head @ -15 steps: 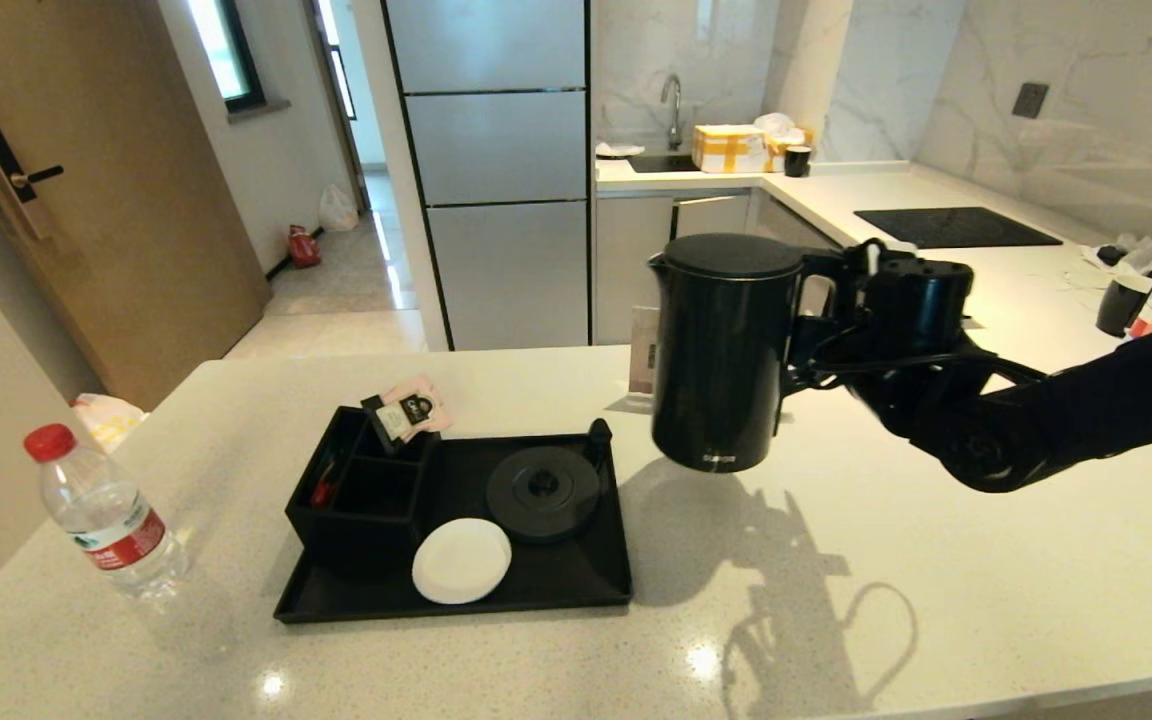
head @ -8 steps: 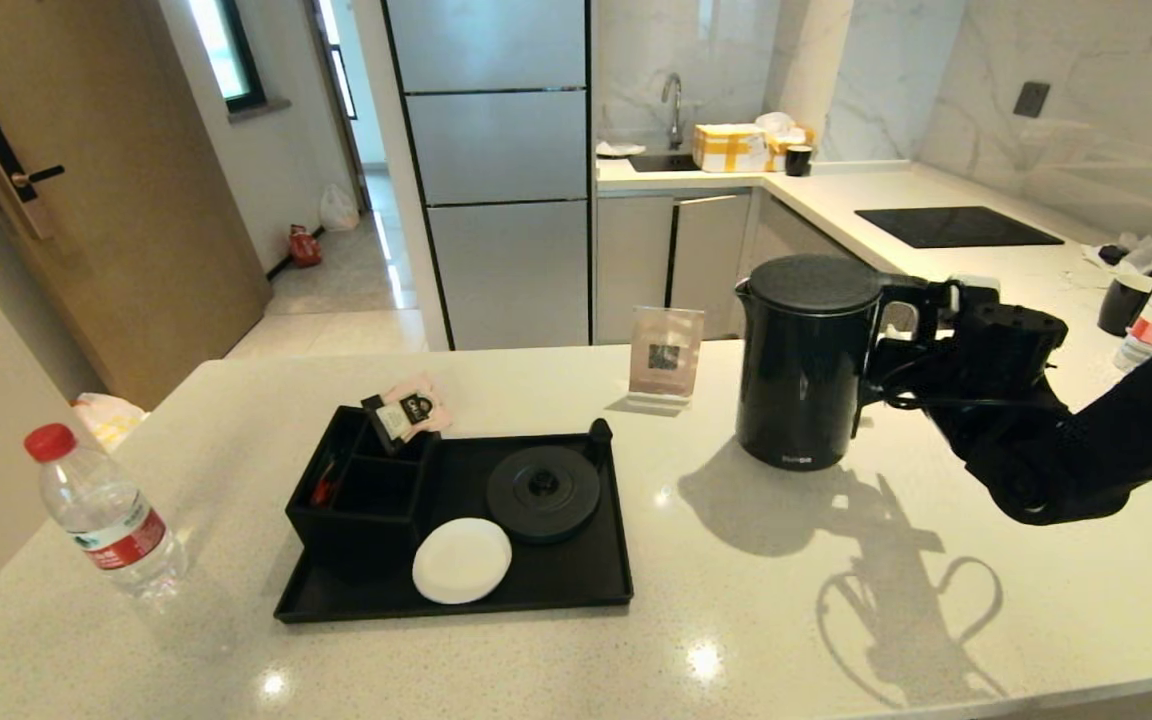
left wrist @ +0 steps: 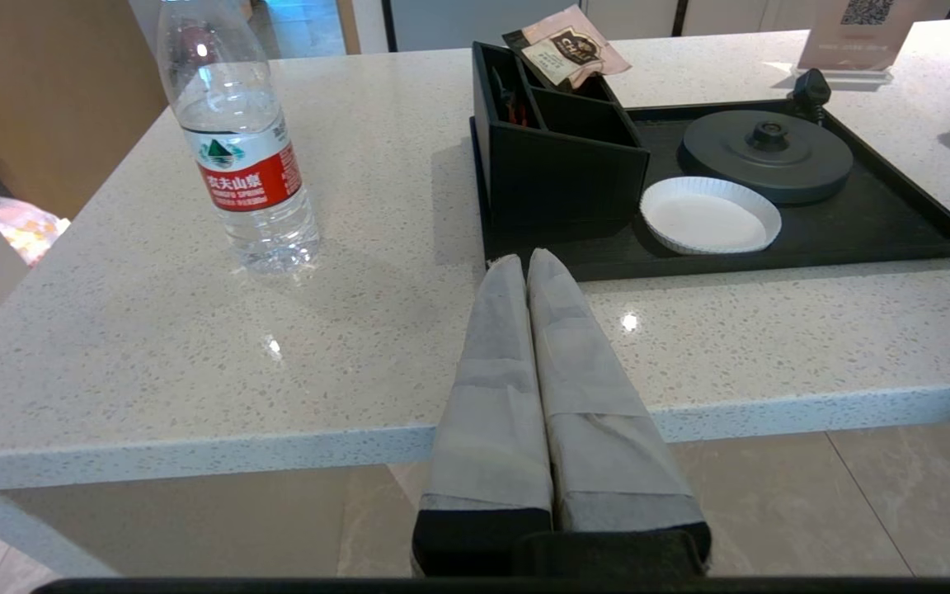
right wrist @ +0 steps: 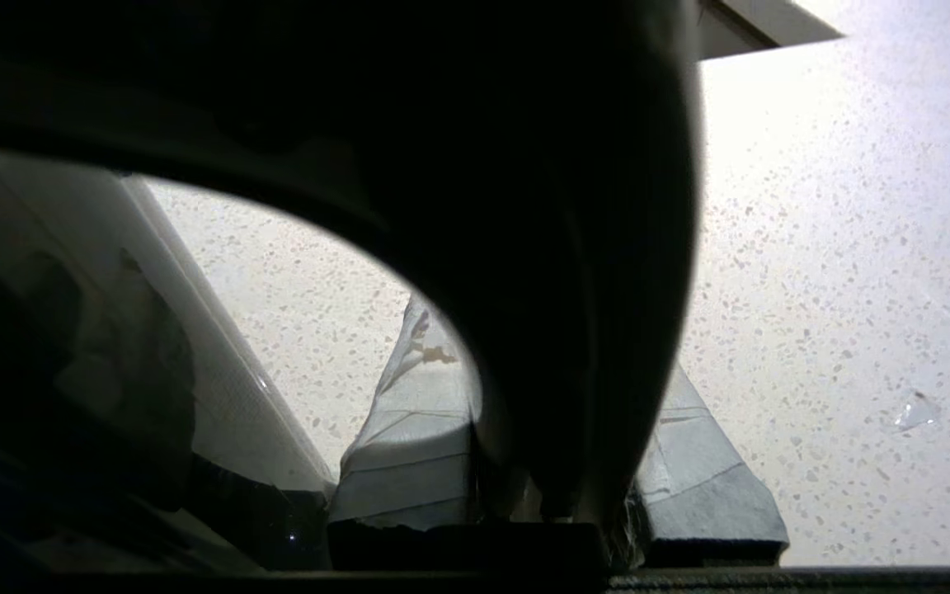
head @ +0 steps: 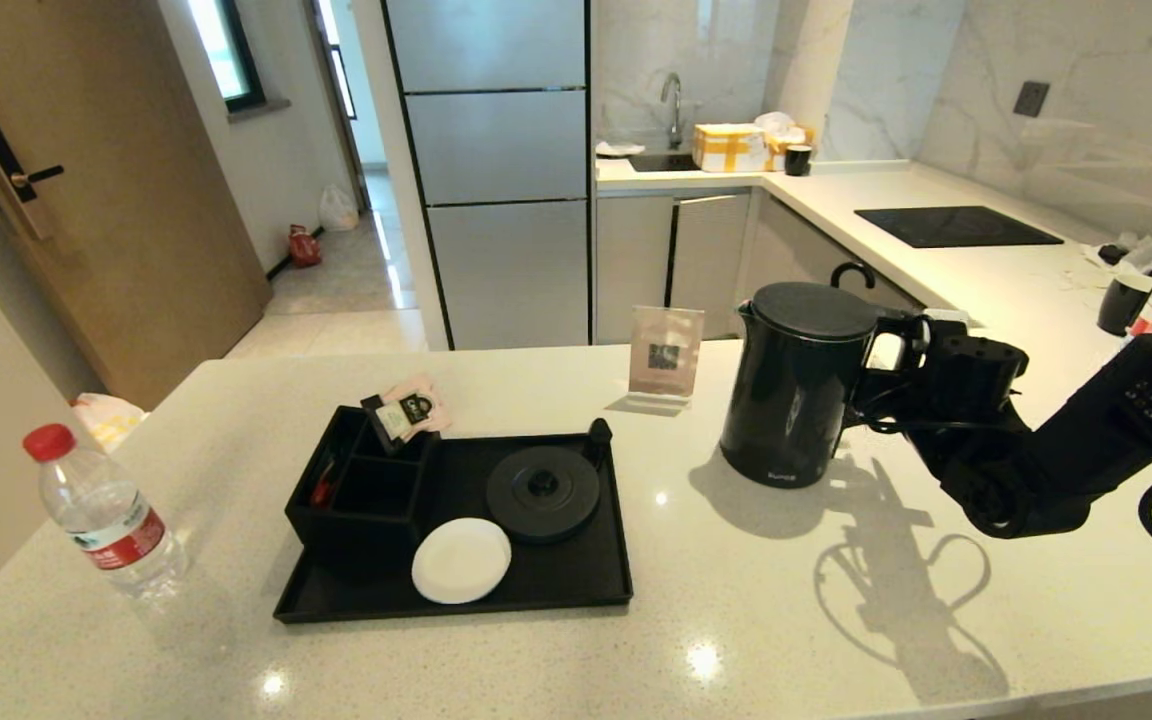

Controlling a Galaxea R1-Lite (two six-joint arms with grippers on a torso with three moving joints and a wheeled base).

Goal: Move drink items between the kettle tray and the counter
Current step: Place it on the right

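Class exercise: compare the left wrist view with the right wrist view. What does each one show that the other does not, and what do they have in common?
Only the left wrist view shows the water bottle standing on the counter beside the kettle tray, with its divided box, round kettle base and white disc, plus the left gripper, shut and empty, at the counter's near edge.

Only the right wrist view shows the right gripper clamped on the kettle's loop handle.

Both show the speckled counter.

Black kettle upright on counter, right of tray; bottle far left.
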